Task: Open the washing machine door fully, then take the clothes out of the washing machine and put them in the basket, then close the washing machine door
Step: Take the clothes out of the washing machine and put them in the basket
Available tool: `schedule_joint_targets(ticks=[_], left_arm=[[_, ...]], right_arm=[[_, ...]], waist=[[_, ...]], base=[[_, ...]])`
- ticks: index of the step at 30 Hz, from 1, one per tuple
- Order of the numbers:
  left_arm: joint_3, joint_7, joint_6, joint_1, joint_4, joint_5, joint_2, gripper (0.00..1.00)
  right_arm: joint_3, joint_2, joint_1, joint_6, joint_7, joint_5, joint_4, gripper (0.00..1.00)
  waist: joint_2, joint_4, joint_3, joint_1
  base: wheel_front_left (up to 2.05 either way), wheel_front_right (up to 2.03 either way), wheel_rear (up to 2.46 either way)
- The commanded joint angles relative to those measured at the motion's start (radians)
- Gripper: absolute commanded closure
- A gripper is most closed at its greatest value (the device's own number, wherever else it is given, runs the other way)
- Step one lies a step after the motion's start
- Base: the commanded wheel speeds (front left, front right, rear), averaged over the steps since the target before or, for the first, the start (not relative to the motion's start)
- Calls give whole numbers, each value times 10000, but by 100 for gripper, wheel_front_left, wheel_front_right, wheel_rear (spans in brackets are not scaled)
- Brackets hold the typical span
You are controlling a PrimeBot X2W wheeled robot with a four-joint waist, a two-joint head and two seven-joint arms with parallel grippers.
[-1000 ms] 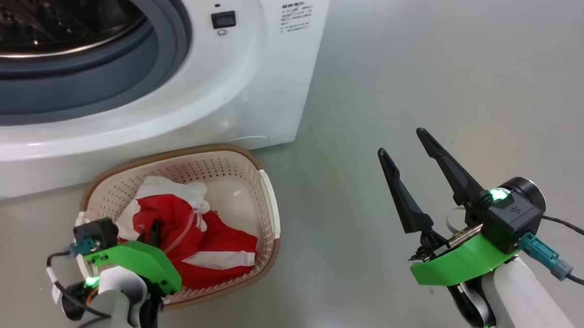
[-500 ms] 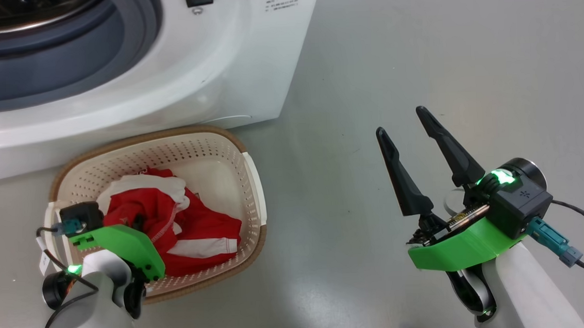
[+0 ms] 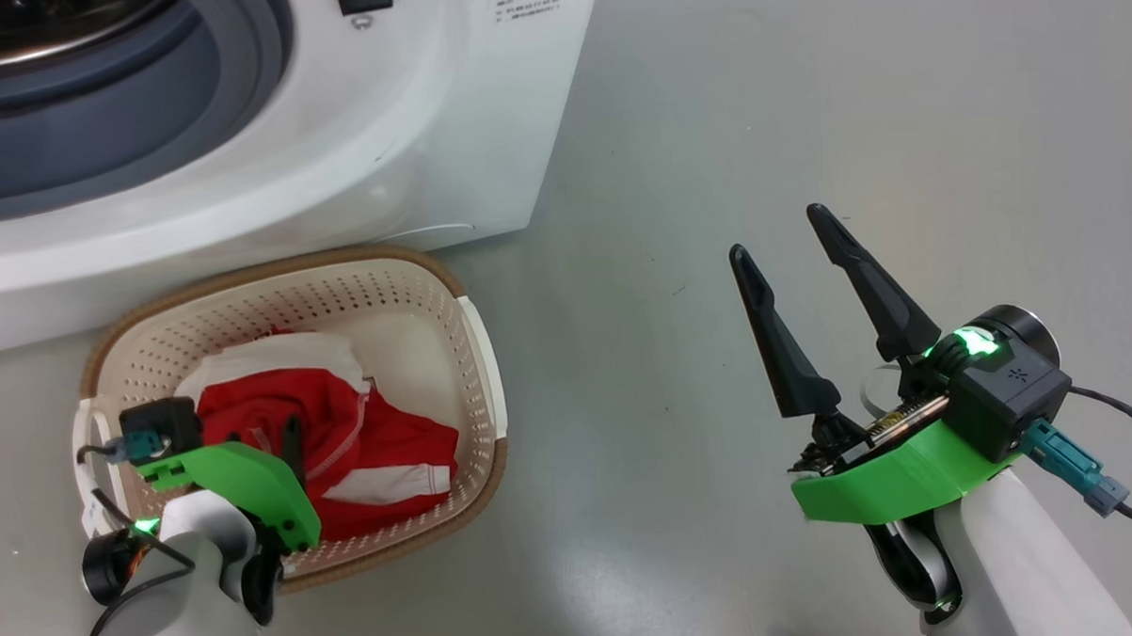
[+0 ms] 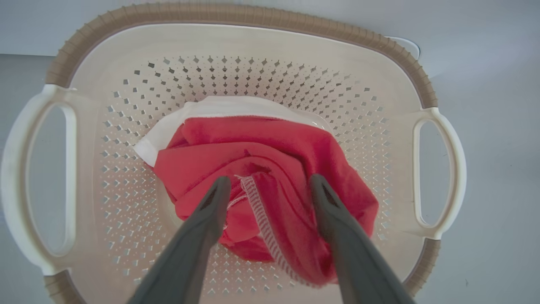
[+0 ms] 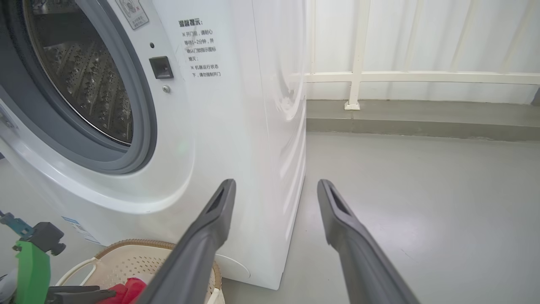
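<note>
Fingers of the left gripper (image 4: 270, 180) are standing spread apart astride a fold of the bright red, white-trimmed sports clothes (image 4: 253, 139), pinching nothing. These are lying in the small cream perforated plastic basket with a brown rim (image 4: 236, 12), on the grey floor (image 3: 804, 112) just before the big white front-loading washing machine (image 3: 409, 126). Against a second ago, the head camera is shifting while the heap is staying put, so the drop seems done. Right gripper (image 3: 776, 232) fingers are hanging apart, empty; shutting the machine is probably coming next.

A glossy grey floor (image 3: 804, 112) runs to a low kerb (image 5: 422, 124) beneath a white railing (image 5: 422, 77).
</note>
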Motion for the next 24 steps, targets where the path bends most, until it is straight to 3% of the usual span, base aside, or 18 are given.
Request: schedule_joint_targets(ticks=[1, 15, 24], left_arm=[[116, -207, -67, 5, -54, 23, 325, 0], [-63, -1459, -185, 176, -480, -5, 69, 0], [19, -1550, -299, 1009, -2440, 69, -89, 0]], right_arm=[[190, 54, -83, 35, -61, 126, -185, 0], [-100, 54, 23, 35, -61, -70, 108, 0], [-237, 55, 208, 35, -61, -272, 364, 0]], waist=[[-1, 80, -130, 0], [-1, 598, -999, 0], [-1, 943, -1857, 0]], base=[[0, 0, 0], [0, 0, 0], [0, 0, 0]])
